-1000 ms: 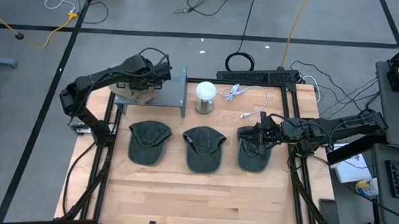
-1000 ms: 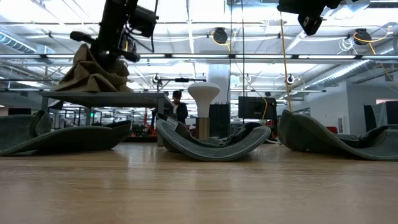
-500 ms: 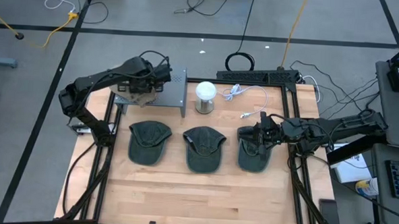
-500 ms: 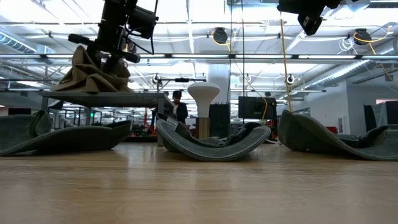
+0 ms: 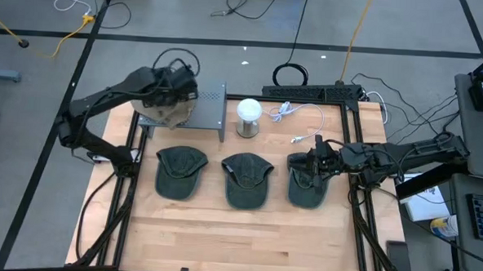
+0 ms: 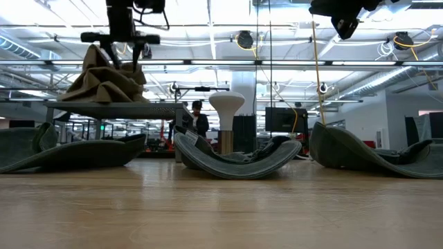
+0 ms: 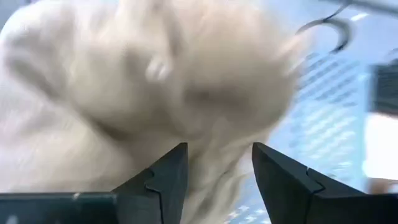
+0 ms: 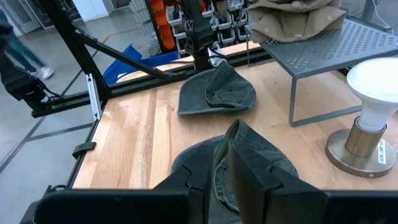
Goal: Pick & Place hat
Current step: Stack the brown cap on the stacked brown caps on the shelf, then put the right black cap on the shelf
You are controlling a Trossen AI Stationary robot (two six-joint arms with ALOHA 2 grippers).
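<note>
left gripper (image 5: 171, 96) hangs over the far-left corner of the table (image 5: 245, 234), right above the tan hat (image 5: 159, 109) that lies crumpled on the grey perforated shelf (image 5: 210, 110); its fingers (image 7: 163, 180) stand apart with a clear gap, nothing between them, tips just over the cloth and not holding it. in the low view the tan hat (image 6: 104, 79) sits in a heap on the shelf top with the gripper above it. in front of the shelf three dark green caps lie in a row on the wood: left cap (image 5: 180, 171), middle cap (image 5: 247, 179), right cap (image 5: 306, 182). a white lamp (image 5: 249, 117) stands just beside the shelf's right end. right gripper (image 5: 312, 164) sits over the right cap's far edge, fingers nearly together, can't tell if it pinches the fabric.
</note>
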